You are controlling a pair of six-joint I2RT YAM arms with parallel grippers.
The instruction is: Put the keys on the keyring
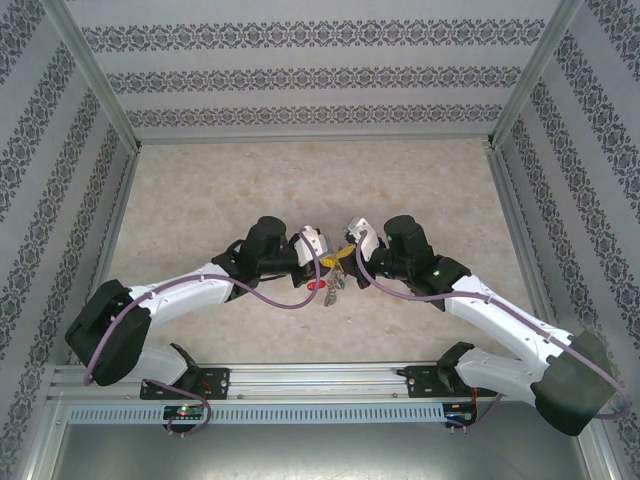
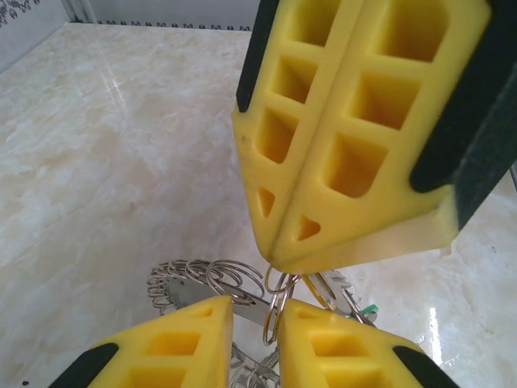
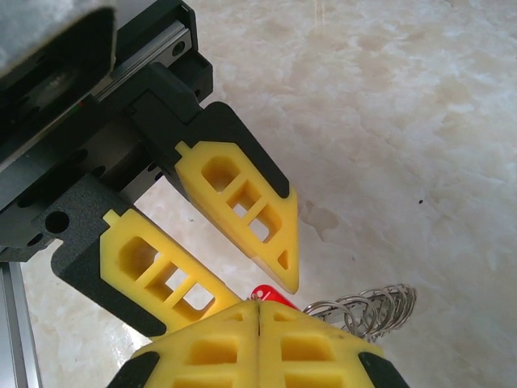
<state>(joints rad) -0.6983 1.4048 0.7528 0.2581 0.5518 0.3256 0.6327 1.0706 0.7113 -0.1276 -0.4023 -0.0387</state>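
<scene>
My right gripper (image 3: 258,309) is shut, and its big yellow fingers (image 2: 355,145) hang tip-down in the left wrist view. A small split ring (image 2: 279,311) comes out of that tip, with silvery keys (image 2: 347,295) and a green tag (image 2: 370,309) beside it. This ring stands in the gap of my left gripper (image 2: 271,327), which is open; the ring rests against the right finger only. Below lies the keyring (image 2: 202,283), a flat grey hoop fringed with wire links. A red key head (image 3: 271,295) peeks out past the right fingertips. From above, both grippers (image 1: 328,262) (image 1: 346,258) meet over the keys (image 1: 326,285).
The marble table (image 1: 300,180) is walled by patterned panels on three sides. An aluminium rail (image 1: 320,380) with the arm bases runs along the near edge. The keyring's links (image 3: 371,305) show to the right of my right fingers.
</scene>
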